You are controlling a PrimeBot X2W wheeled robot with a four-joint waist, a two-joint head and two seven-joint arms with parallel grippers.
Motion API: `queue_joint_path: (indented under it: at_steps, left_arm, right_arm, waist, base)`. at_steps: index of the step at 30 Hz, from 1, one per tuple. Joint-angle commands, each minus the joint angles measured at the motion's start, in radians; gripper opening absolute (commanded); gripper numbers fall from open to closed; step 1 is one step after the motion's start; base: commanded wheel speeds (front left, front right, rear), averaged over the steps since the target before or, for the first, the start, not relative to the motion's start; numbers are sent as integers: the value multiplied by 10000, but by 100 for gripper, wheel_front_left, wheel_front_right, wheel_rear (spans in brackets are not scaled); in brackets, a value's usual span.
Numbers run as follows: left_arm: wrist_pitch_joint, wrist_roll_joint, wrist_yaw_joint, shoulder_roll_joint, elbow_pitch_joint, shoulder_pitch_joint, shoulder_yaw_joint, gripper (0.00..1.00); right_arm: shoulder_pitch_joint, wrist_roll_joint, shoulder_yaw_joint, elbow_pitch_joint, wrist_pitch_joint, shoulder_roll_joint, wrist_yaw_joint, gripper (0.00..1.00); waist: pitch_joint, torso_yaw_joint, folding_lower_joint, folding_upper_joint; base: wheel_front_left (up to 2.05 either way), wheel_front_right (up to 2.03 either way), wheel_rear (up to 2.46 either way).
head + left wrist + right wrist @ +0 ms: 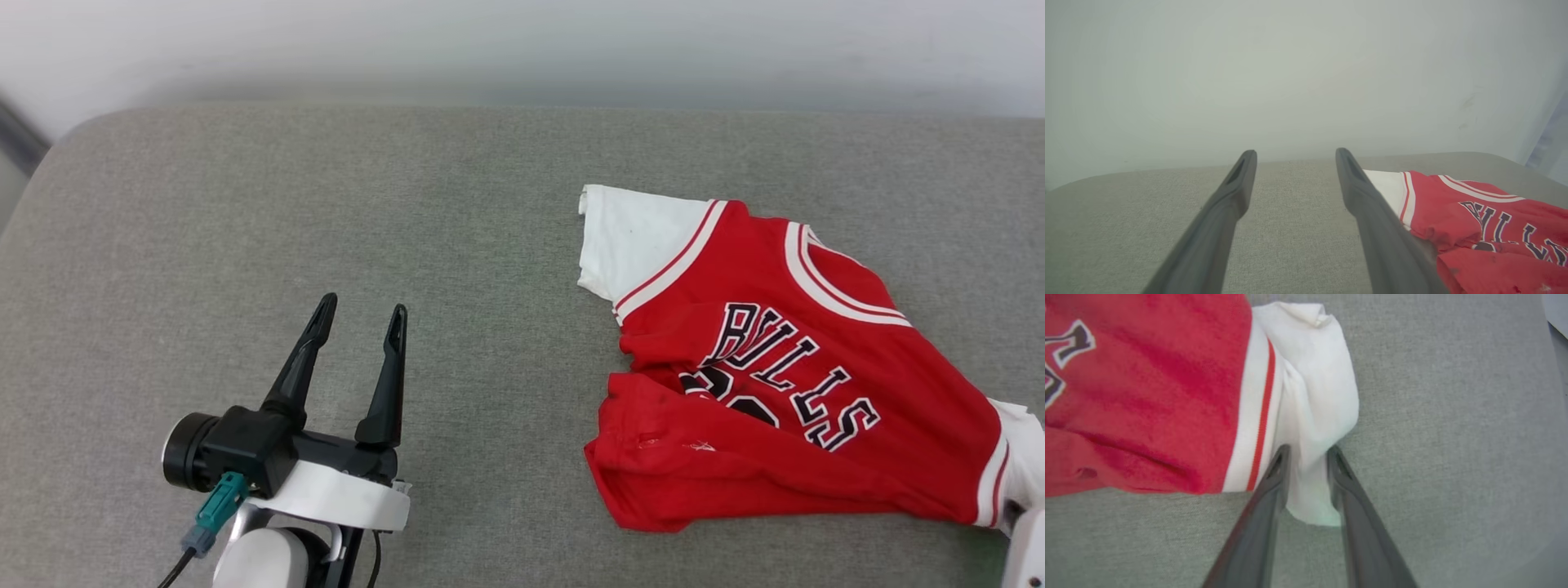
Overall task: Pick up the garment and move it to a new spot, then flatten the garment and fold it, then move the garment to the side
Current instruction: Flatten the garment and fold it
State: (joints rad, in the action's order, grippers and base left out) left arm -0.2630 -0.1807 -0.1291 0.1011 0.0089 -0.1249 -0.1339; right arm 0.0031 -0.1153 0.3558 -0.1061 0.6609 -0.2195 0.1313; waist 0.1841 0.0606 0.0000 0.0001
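The garment, a red jersey with black "BULLS" lettering and white sleeves, lies crumpled on the right half of the grey fabric surface. Its lower hem is folded up over the number. My right gripper stands slightly open at the garment's near-right white sleeve, and the sleeve cloth lies between its two fingers. My left gripper hovers open and empty over bare fabric left of the garment, well apart from it. From the left wrist, the garment shows to the right of the left gripper.
A pale wall rises behind the surface's rounded far edge. Wide bare grey fabric stretches left of and beyond the garment. A pale part of my right arm shows at the lower right corner of the head view.
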Motion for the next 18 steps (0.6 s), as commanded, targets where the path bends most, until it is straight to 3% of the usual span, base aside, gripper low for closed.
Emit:
queue_joint_path:
  at_steps: [1, 7, 12, 15, 18]
  left_arm:
    - [-27, -32, -7, 78, 25, -49, -4, 100]
    - [-27, -174, -8, 349, -54, -207, -7, 100]
    - [-27, -545, -8, 684, 32, -576, -325, 100]
    - [245, -919, -8, 1320, 295, -1124, -1154, 100]
    - [1313, -1420, -5, 2136, 475, -2134, -2050, 100]
  right_arm:
    - [-122, -23, -39, 86, -211, 103, -10, 100]
    - [-534, -140, 90, 857, -1523, 811, -9, 100]
    - [-522, -319, -132, 2049, -3302, 1235, -9, 100]
    - [-457, -649, -199, 2435, -4247, 1504, -9, 100]
    - [-499, -907, -475, 2752, -5109, 1643, -9, 100]
  waist:
    - [-67, -82, 0, -1]
    - [-334, -498, 0, -1]
    - [-415, -925, 0, -1]
    - [-292, -1241, 0, -1]
    - [-10, -1609, 0, -1]
  base:
    - [0, 0, 0]
    - [0, 0, 0]
    - [0, 0, 0]
    - [0, 0, 0]
    - [0, 0, 0]
